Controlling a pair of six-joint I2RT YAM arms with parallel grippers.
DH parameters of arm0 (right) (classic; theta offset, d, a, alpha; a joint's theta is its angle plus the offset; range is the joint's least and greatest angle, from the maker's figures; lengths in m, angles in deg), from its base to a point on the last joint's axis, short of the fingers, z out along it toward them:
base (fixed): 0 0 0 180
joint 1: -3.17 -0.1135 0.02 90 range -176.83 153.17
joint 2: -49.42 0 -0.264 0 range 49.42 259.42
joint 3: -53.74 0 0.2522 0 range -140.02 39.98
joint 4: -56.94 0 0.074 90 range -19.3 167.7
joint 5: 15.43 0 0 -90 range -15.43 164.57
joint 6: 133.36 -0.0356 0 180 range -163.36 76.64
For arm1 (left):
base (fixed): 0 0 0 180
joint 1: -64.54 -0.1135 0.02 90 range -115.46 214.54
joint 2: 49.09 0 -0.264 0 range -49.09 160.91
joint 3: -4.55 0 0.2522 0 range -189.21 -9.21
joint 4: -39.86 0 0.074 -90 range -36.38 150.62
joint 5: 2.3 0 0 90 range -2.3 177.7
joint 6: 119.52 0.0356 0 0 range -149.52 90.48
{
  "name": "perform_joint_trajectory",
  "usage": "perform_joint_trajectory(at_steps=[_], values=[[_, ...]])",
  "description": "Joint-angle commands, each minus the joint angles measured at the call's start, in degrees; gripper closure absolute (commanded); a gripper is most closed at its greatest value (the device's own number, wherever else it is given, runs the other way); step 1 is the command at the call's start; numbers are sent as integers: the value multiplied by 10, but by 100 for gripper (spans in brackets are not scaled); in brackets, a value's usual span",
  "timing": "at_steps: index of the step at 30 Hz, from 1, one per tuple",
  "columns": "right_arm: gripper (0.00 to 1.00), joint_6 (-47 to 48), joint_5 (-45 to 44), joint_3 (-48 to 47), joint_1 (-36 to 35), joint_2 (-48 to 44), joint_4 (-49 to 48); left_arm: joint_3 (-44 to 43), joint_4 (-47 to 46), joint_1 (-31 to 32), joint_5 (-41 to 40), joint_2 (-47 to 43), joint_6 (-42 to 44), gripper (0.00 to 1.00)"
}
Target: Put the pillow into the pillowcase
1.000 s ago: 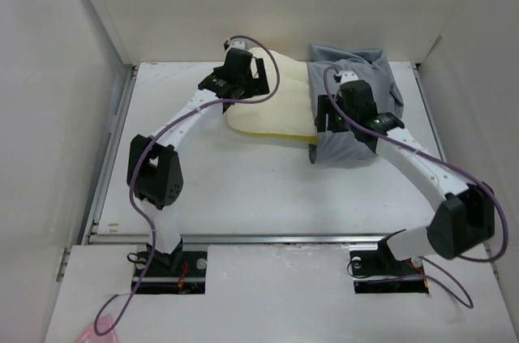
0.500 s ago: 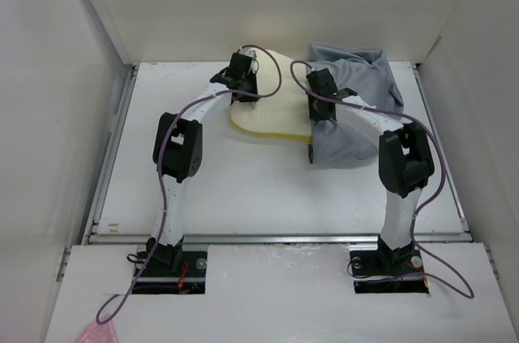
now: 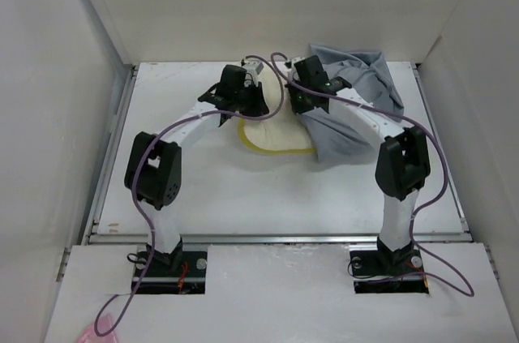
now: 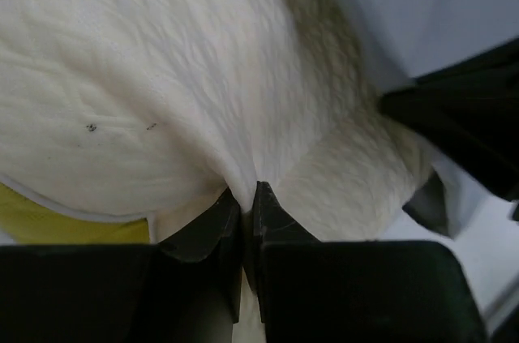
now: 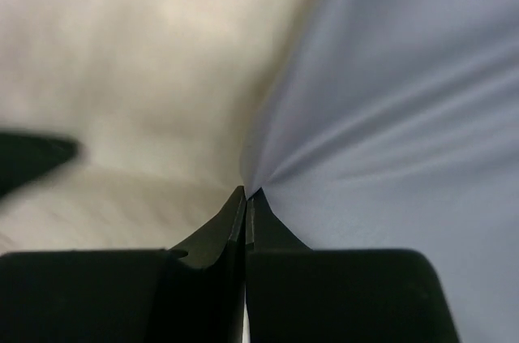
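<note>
1. Upper centre of the frame: cream pillow point(image 3: 272, 134) lies on the white worktop point(image 3: 211, 189), right end covered by the grey pillowcase point(image 3: 369, 83).
2. Left jaws closed, pinching pillow fleece.
3. Right jaws closed, pinching the pillowcase edge beside the pillow.

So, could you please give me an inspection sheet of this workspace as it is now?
Surface: white table.
Job's things: cream pillow touching grey pillowcase; how far inside, cannot tell.
Clutter: pink scrap at near left corner.
Grippers: left gripper shut on pillow; right gripper shut on pillowcase.
Cables: purple cables along both arms.
Surroundings: white walls on three sides.
</note>
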State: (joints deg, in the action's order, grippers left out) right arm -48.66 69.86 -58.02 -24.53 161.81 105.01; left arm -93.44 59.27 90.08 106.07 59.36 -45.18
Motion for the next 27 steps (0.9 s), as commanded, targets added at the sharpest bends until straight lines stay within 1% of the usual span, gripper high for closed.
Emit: perform_joint_trajectory(at_steps=[1, 2, 3, 5, 6, 8, 9, 10, 11, 12, 13, 15, 16, 17, 19, 20, 21, 22, 23, 26, 27], values=[[100, 20, 186, -76, -45, -44, -53, 18, -78, 52, 110, -112, -32, 100], [100, 20, 186, -70, -45, -56, -47, 24, -92, 57, 99, -125, -46, 100], [100, 20, 197, -60, -45, -76, -63, 45, -106, 57, 93, -139, -56, 100], [100, 20, 270, -40, -45, -95, -106, 52, -116, 69, 83, -162, -61, 100], [100, 20, 335, -53, -45, -95, -114, 52, -116, 69, 83, -168, -67, 100], [100, 32, 345, -87, -45, -95, -80, 52, -116, 69, 83, -192, -67, 100], [100, 37, 335, -98, -45, -101, -65, 52, -121, 69, 83, -203, -67, 100], [100, 37, 356, -98, -36, -108, -81, 67, -130, 69, 71, -214, -67, 100], [100, 25, 392, -89, -36, -125, -100, 75, -140, 79, 31, -222, -67, 100], [100, 25, 431, -89, -31, -133, -114, 75, -140, 86, 13, -227, -67, 100], [100, 25, 458, -113, -31, -139, -115, 89, -146, 92, 5, -227, -67, 100], [100, 25, 451, -148, -31, -154, -86, 117, -176, 92, 32, -227, -86, 100], [100, 30, 428, -156, -31, -160, -80, 135, -213, 92, 40, -235, -86, 100], [100, 30, 412, -156, -25, -167, -66, 174, -228, 92, 40, -241, -94, 100], [100, 35, 386, -127, -19, -177, -66, 210, -252, 92, 32, -241, -115, 100], [100, 25, 386, -72, -13, -183, -73, 241, -266, 92, 26, -241, -125, 100], [100, 7, 386, -45, -13, -174, -98, 254, -276, 92, 37, -233, -135, 100], [100, 0, 381, -27, -13, -163, -98, 263, -276, 92, 46, -212, -140, 100], [100, 0, 381, -4, -13, -133, -98, 271, -276, 92, 60, -199, -152, 100], [100, 0, 333, 2, -38, -86, -86, 284, -264, 86, 69, -159, -166, 100], [100, 0, 333, 7, -53, -72, -86, 298, -269, 86, 76, -159, -171, 93]])
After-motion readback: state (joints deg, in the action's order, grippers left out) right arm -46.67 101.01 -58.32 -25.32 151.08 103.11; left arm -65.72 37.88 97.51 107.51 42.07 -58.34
